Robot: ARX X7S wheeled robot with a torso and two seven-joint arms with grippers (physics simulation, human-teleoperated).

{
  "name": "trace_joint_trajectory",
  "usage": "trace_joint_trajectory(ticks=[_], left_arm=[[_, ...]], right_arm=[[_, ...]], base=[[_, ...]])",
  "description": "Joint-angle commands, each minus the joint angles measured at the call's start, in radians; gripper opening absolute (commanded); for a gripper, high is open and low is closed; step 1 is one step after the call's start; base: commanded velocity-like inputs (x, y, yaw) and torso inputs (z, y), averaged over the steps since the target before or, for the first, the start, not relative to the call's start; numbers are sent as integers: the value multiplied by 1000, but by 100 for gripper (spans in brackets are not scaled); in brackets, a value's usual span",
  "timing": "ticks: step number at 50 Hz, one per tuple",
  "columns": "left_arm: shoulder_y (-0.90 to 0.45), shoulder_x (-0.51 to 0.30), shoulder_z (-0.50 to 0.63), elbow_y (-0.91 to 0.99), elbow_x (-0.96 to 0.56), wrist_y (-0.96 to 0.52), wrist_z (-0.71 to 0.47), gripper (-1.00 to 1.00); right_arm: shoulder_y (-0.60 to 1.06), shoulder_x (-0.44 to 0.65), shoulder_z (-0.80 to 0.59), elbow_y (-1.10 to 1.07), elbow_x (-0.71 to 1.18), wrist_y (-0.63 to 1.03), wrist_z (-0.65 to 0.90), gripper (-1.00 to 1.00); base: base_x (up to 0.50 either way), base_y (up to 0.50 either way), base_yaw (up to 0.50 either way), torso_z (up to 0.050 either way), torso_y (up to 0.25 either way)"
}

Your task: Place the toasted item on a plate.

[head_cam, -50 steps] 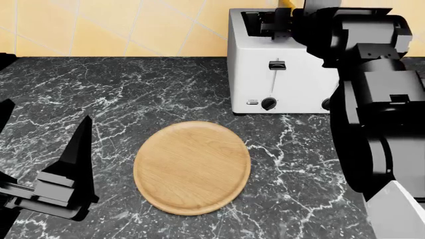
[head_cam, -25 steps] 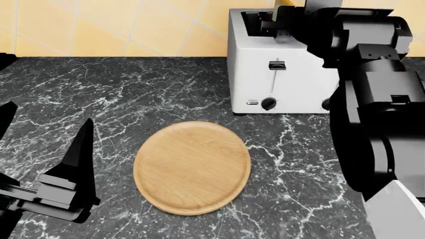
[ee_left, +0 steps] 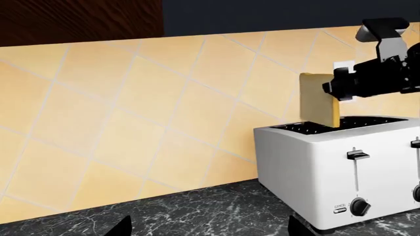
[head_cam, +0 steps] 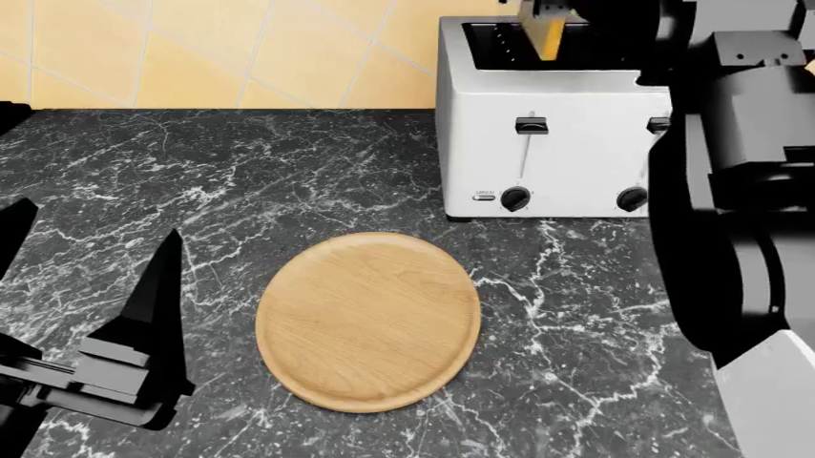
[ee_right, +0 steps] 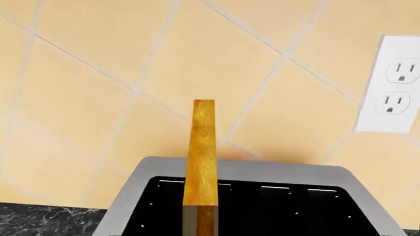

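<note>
The toasted item, a bread slice with a golden crust, is held upright just above the white toaster. In the left wrist view, my right gripper is shut on the upper side edge of the slice, whose lower end is still at the slot. The right wrist view shows the slice edge-on over the dark slot; my fingers do not show there. The tan wooden plate lies on the counter in front of the toaster. My left gripper is open and empty, left of the plate.
The toaster stands against the yellow tiled wall at the back right of the black marble counter. A white wall socket is behind the toaster. My right arm fills the right side of the head view.
My right gripper has risen, drawing the slice up out of the toaster slot. The toaster's right-hand lever and knob now show. The left gripper and plate have hardly moved.
</note>
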State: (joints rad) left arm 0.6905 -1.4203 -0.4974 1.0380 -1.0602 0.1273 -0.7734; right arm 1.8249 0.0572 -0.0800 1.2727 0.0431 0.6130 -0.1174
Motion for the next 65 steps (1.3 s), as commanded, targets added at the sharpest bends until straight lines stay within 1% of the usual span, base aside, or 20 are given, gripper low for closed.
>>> trace_joint_trajectory(ticks=[1, 9, 15, 19, 31, 38, 42, 47, 49, 50, 52, 54, 57, 62, 63, 65], left_arm=[[-17, -7, 18, -1, 1, 4, -6, 100], [-28, -19, 38, -4, 2, 15, -14, 100], [-33, -22, 43, -1, 1, 15, -19, 100], [-36, -20, 50, -4, 2, 18, -16, 100], [-57, -68, 112, -11, 21, 63, -47, 100], [-66, -105, 156, -16, 37, 99, -72, 100], [-72, -105, 167, -16, 39, 102, -73, 100], [-70, -133, 202, -29, 59, 140, -90, 100], [-69, -140, 213, -31, 66, 151, -97, 100], [-69, -141, 219, -32, 69, 155, -97, 100], [-72, -142, 225, -34, 71, 157, -98, 100], [-73, -143, 232, -36, 75, 162, -98, 100], [-74, -145, 246, -41, 86, 173, -99, 100], [-79, -144, 266, -52, 95, 185, -97, 100], [-79, -144, 270, -54, 97, 188, -97, 100], [-81, -146, 278, -56, 102, 192, -97, 100]], right_arm=[[7, 1, -9, -102, 7, 52, -26, -100], [-18, 12, -18, -227, 15, 124, -35, -100], [-105, 25, 5, -461, 51, 252, -44, -100], [-173, 43, 29, -669, 83, 372, -47, -100], [-300, 95, 26, -1120, 148, 655, -79, -100], [-352, 114, 57, -1316, 192, 787, -89, -100], [-390, 128, 77, -1402, 208, 838, -90, -100], [-432, 135, 152, -1553, 267, 955, -91, -100], [-455, 182, 201, -1563, 538, 957, 92, -100], [-467, 219, 225, -1569, 688, 957, 228, -100], [-471, 266, 235, -1566, 953, 956, 395, -100], [-482, 296, 276, -1554, 1223, 956, 585, -100], [-496, 325, 293, -1537, 1473, 948, 768, -100], [-513, 370, 295, -1509, 1745, 893, 933, -100], [-512, 380, 286, -1511, 1765, 890, 949, -100], [-520, 400, 275, -1502, 1873, 852, 992, -100]], base=[[0, 0, 0, 0, 0], [0, 0, 0, 0, 0], [0, 0, 0, 0, 0], [0, 0, 0, 0, 0], [0, 0, 0, 0, 0], [0, 0, 0, 0, 0], [0, 0, 0, 0, 0], [0, 0, 0, 0, 0], [0, 0, 0, 0, 0], [0, 0, 0, 0, 0], [0, 0, 0, 0, 0], [0, 0, 0, 0, 0], [0, 0, 0, 0, 0], [0, 0, 0, 0, 0], [0, 0, 0, 0, 0], [0, 0, 0, 0, 0]])
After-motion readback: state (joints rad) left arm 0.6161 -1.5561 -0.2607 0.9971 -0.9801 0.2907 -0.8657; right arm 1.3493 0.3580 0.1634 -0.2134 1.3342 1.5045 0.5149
